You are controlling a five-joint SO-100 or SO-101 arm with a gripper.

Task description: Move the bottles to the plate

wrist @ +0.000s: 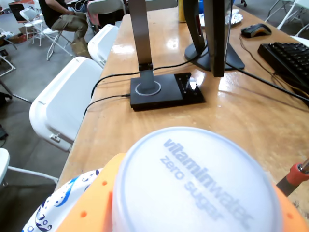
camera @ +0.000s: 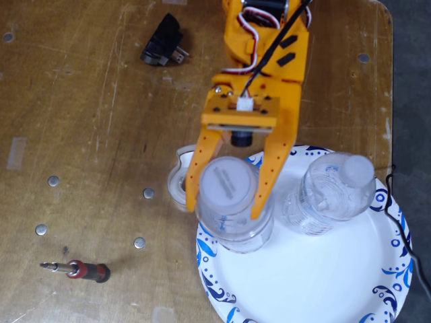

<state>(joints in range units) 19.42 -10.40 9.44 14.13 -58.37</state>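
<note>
Orange claw [camera: 226,202] pinching second clear white-capped plastic bottle [camera: 232,215], now carried over blue-swirled white paper plate [camera: 323,282] beside its twin [camera: 333,192]; judged next: lowering, spreading, lifting clear.

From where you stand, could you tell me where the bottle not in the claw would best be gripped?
That second bottle stands upright on the plate, to the right of the held bottle in the fixed view. I would grip its neck just under the cap, coming from above: the neck is narrow, and the claw crowds its left flank.
</note>
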